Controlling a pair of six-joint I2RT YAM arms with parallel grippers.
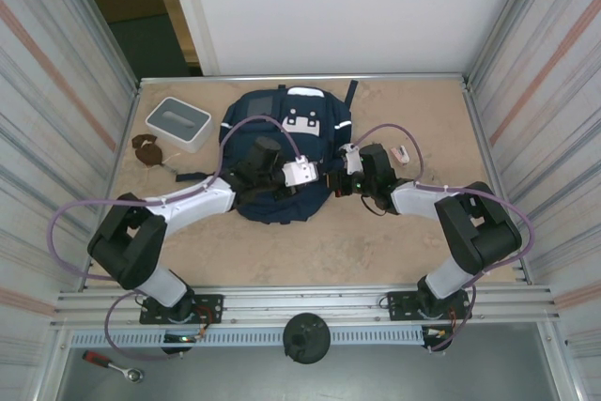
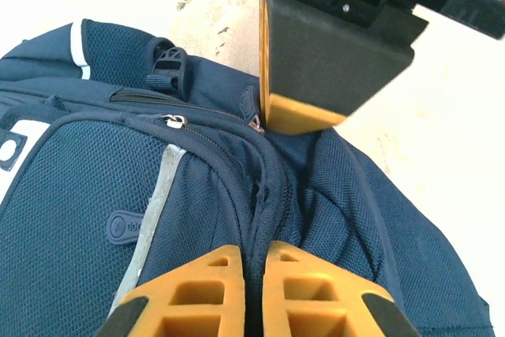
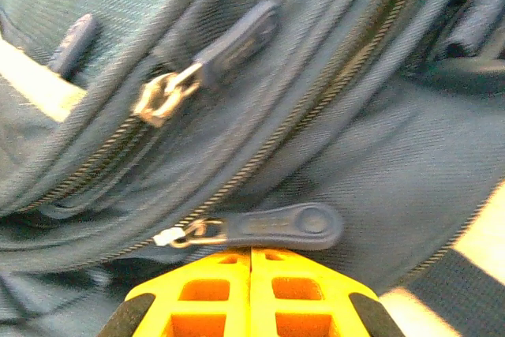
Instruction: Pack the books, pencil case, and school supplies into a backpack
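left gripper (image 2: 252,256) pinches backpack (image 2: 87,195) fold | right gripper (image 3: 251,253) closed, zipper pull (image 3: 280,226) blurred

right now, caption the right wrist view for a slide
Shut right tool next to a zipper pull on the navy backpack.

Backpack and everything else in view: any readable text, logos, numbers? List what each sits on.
Nothing can be read in any view.
Oval rubber tab on the backpack: embossed mark, too small to read.
Lower zipper pull: faint embossing, too blurred to read.
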